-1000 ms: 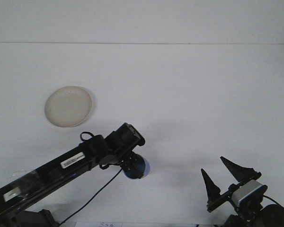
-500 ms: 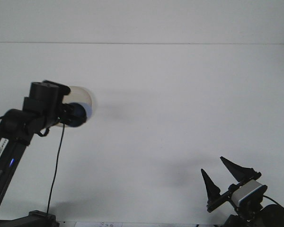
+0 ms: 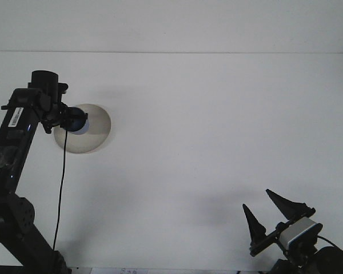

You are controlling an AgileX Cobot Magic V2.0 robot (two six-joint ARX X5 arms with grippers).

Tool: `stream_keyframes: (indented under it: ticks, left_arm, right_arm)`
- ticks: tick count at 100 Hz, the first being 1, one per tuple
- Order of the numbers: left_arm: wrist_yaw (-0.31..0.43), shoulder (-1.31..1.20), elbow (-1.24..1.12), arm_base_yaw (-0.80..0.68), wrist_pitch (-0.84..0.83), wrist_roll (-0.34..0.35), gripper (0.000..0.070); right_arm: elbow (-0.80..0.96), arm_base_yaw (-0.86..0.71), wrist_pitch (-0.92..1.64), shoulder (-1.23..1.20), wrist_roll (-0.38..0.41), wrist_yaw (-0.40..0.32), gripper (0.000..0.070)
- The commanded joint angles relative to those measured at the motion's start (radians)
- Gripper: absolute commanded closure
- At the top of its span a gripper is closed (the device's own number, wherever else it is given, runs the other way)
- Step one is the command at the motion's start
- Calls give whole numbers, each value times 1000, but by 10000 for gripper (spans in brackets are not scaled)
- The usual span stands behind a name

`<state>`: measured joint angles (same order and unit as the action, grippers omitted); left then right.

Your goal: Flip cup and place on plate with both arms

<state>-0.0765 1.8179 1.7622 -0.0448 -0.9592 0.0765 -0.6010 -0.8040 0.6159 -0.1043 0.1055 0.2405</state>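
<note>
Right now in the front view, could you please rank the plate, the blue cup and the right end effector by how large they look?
1. Right end effector, though it sits nearest the camera, so this is unsure.
2. Plate, partly hidden by the left arm.
3. Blue cup, mostly hidden by the left end effector.

Lab-like: bare white table (image 3: pixel 217 142), robot arms.
</note>
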Motion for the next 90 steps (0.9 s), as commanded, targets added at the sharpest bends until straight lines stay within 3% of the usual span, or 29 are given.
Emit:
stream_keyframes:
  ticks: [1,50,57,64,72,77,81,90]
  left_arm:
    - [2,31,30,-3,32,-18,695]
    - [2,152,30,-3,59,-36,695]
    - [2,152,30,-3,71,-43,662]
    - [2,152,31,-3,76,-47,534]
    - [2,152,35,-3,70,-52,275]
    - [2,152,44,-3,68,-61,152]
    - [2,152,58,-3,60,-63,112]
    - [2,151,113,-4,20,-65,114]
  right_arm:
    - [-6,-8,-9,-2,3,4,194]
    - [-5,-8,-9,-2,3,4,195]
    - [-5,-8,-9,-2,4,4,195]
    - [-5,-8,-9,-2,4,4,195]
    - [-5,-8,-9,-2,4,4,195]
    - [-5,-8,-9,-2,4,4,195]
    - [-4,-8,-9,-2,4,4,195]
    - [-4,-8,-9,-2,3,4,195]
